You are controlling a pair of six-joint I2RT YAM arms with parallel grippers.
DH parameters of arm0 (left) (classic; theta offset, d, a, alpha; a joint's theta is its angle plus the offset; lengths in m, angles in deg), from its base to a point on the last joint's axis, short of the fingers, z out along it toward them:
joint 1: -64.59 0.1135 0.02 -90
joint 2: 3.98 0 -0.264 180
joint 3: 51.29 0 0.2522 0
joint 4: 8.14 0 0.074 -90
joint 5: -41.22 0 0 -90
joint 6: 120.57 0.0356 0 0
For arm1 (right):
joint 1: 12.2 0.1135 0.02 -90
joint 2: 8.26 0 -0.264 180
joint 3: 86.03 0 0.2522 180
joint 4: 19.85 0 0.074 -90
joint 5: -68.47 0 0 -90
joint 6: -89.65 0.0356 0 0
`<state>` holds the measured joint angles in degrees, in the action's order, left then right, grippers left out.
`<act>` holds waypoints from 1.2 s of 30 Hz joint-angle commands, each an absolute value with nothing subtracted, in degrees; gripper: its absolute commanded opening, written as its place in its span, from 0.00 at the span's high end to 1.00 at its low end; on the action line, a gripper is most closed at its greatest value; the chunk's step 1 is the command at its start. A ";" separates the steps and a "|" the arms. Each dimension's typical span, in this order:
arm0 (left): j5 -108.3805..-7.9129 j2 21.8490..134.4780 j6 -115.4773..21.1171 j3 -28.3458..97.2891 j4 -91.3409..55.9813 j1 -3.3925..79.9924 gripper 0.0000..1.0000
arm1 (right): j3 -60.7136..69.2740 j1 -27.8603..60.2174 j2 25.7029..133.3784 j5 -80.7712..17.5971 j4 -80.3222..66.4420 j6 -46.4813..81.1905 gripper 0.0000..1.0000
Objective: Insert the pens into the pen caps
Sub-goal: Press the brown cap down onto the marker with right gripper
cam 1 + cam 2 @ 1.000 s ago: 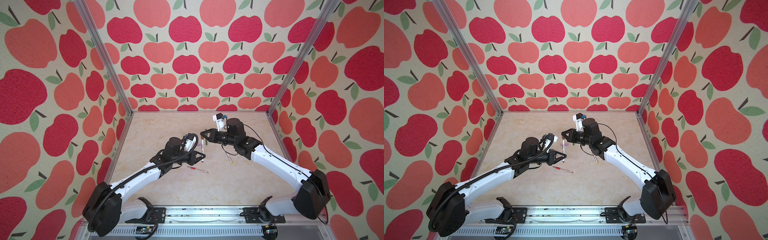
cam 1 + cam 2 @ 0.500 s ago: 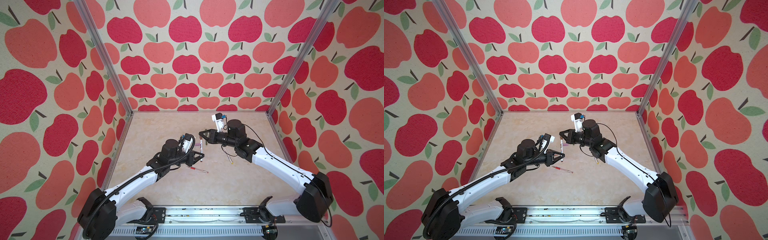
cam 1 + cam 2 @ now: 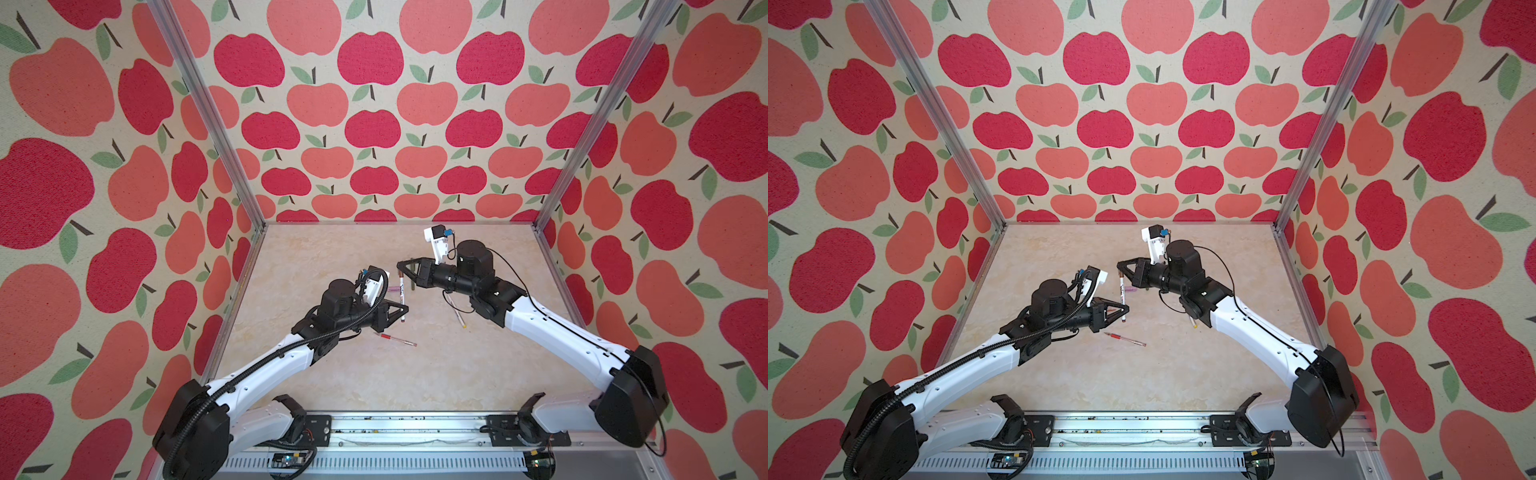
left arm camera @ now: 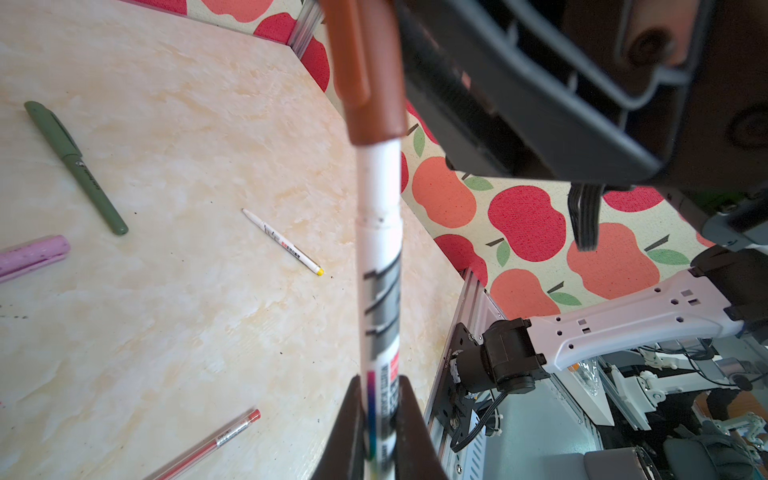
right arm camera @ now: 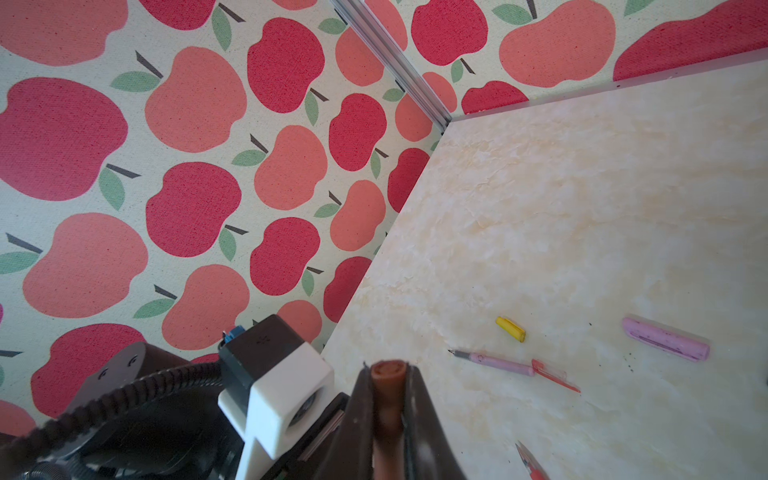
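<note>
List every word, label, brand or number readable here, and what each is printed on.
No text reads clearly.
White plastic pen with brown cap, in the left tool: black and red print, blurred.
Dark green plastic pen: pale lettering, too small.
White pen with yellow end: dark and red marks, too small.
Clear red pen: white label, print unreadable.

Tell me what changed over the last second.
Almost nothing. The right gripper edged slightly leftward in both top views, and the left arm shifted a little at its shoulder. Nothing was taken or released: the left gripper stays shut on the white-and-brown pen, the right on the brown cap over its end. The red pen lies unmoved.
</note>
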<state>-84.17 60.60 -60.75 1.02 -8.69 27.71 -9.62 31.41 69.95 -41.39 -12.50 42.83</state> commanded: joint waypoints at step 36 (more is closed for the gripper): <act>-89.34 56.23 -47.95 8.50 -10.49 32.91 1.00 | -11.32 33.18 67.54 -50.19 -4.48 37.35 0.89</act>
